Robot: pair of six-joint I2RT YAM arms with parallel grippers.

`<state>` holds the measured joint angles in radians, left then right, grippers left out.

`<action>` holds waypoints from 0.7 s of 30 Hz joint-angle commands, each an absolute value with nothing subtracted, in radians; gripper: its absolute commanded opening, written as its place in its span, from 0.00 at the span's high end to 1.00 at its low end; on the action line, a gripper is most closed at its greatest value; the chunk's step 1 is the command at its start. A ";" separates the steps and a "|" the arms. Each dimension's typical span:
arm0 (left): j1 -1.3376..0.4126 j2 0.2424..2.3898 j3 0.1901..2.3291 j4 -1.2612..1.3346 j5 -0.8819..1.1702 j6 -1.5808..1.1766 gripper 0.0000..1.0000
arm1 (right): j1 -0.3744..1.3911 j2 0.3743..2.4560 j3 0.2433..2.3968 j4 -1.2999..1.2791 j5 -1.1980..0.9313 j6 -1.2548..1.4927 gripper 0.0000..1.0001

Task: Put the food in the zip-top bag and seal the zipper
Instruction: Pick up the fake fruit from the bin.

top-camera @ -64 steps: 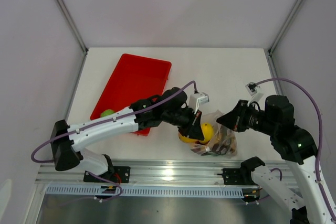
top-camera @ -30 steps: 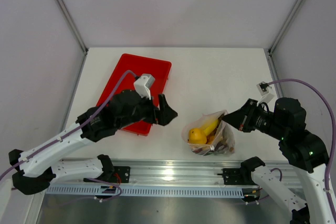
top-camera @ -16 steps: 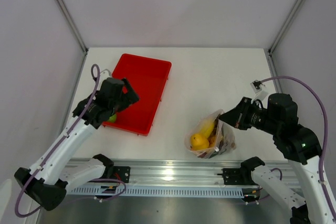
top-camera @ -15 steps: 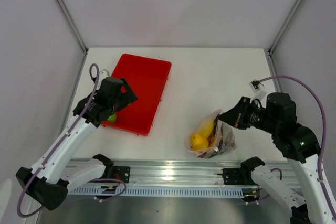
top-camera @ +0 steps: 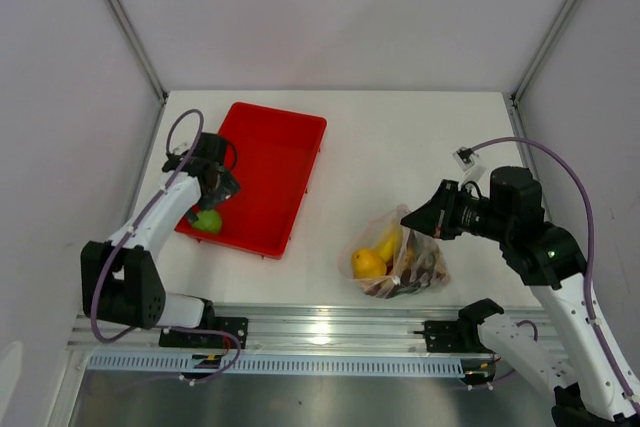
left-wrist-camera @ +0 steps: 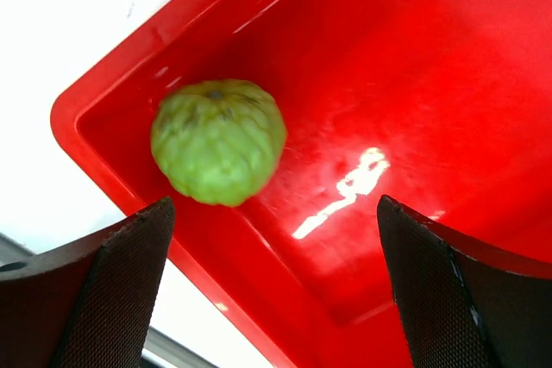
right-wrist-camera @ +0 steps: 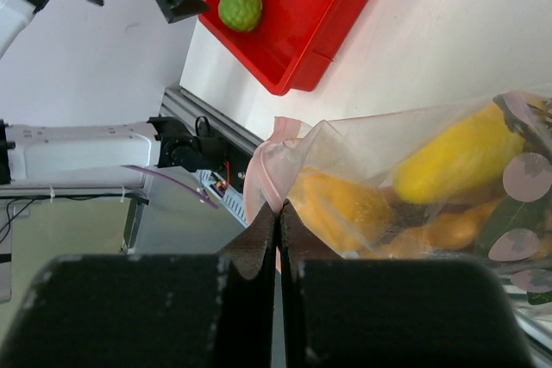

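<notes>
lime [left-wrist-camera: 218, 141] in red tray [left-wrist-camera: 405, 49], just ahead of spread left claw [left-wrist-camera: 274, 213] | right claw [right-wrist-camera: 278, 215] pinching zip-top bag [right-wrist-camera: 354, 140] edge

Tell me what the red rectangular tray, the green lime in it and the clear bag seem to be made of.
Red rectangular tray: hard moulded plastic, glossy; a bright glint sits on its floor. Green lime: probably plastic or rubber, matte, with moulded ridges; cannot tell which. Clear bag: thin soft plastic film, see-through and crinkled, the yellow food showing through.
</notes>
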<state>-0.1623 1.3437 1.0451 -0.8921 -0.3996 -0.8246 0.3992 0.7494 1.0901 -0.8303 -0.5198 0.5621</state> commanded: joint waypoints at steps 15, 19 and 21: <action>-0.049 1.555 0.974 -0.827 -0.419 -0.847 0.01 | 0.396 0.718 1.068 -0.758 -0.545 0.523 1.00; -0.038 1.580 0.976 -0.818 -0.396 -0.848 0.12 | 0.396 0.712 1.054 -0.749 -0.540 0.528 1.00; -0.038 1.574 0.973 -0.812 -0.384 -0.847 0.19 | 0.396 0.712 1.055 -0.749 -0.540 0.531 1.00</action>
<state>-0.0502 1.5772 0.9749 -0.8215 -0.4046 -0.8318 0.3988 0.7219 1.0538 -0.7872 -0.5392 0.5438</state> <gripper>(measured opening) 0.848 0.006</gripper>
